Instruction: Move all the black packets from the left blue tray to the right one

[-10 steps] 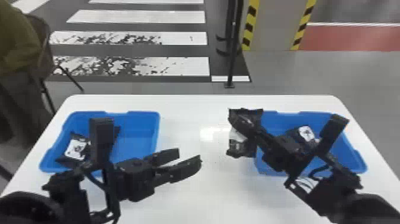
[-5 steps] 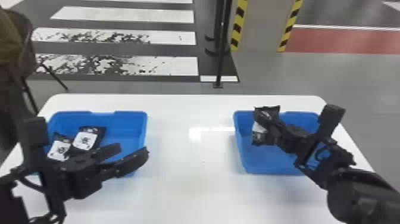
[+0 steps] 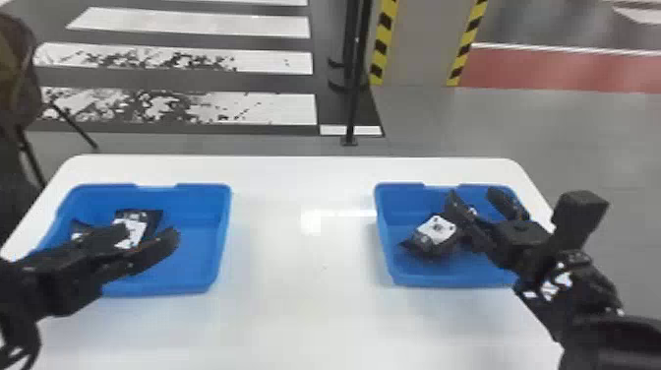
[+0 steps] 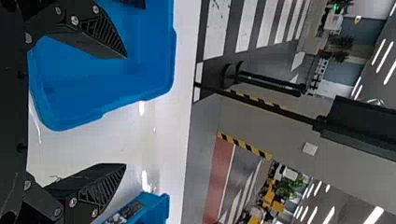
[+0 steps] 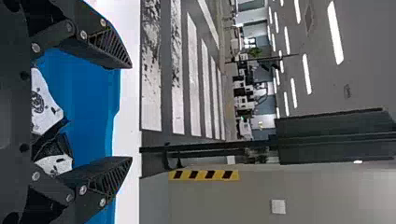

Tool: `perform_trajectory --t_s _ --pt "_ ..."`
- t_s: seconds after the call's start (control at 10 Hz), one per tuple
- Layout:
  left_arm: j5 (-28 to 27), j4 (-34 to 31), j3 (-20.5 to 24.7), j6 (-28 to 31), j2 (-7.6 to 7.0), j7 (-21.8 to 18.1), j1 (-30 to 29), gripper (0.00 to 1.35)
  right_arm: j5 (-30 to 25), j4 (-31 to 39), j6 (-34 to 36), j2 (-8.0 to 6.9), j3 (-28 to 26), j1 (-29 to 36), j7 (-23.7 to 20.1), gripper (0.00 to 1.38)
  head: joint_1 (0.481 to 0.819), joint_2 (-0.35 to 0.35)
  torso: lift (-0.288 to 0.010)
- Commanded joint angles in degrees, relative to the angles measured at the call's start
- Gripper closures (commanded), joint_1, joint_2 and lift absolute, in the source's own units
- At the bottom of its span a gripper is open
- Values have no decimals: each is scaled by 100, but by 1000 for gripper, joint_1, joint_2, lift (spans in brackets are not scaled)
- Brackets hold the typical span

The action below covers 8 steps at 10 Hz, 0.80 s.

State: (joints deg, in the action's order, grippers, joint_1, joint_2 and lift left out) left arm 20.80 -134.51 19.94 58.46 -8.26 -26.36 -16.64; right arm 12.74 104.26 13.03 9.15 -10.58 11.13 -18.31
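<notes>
Head view, packet (image 3: 435, 231) beside right gripper (image 3: 472, 193) (open)

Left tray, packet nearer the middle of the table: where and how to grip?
I'd bring the open left gripper down from above and pinch the packet by its left and right edges. It lies label up in the left tray, bare floor beside its right edge; the other packet sits left, so that finger likely needs care.

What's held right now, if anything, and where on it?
Nothing: the left gripper and right gripper are both open, with no packet between their fingers.
</notes>
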Motion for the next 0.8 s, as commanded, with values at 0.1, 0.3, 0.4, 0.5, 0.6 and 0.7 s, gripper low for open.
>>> perform_trajectory --t_s 0.1,0.3,0.4,0.5,0.6,0.7 --pt "-561 169 280 46 -9 157 258 225 -74 1112 -361 -247 -5 1236 -5 148 695 -19 -140" --pt "-995 563 371 3 -35 280 581 223 86 1759 -361 -388 7 1981 -5 150 695 65 -140" --pt "-1155 844 349 74 -62 307 778 223 246 1914 -361 -423 64 2206 -5 150 695 86 -140" --pt "-1292 1055 269 271 -97 359 961 223 326 1942 -333 -414 132 2290 -14 150 695 123 -140" --pt "-1486 1294 131 453 -114 430 1186 223 371 1900 -206 -414 132 2290 -67 150 695 148 -140" --pt "-1669 1547 -6 594 -114 544 1411 226 463 1858 -136 -414 132 2248 -137 150 695 163 -140"
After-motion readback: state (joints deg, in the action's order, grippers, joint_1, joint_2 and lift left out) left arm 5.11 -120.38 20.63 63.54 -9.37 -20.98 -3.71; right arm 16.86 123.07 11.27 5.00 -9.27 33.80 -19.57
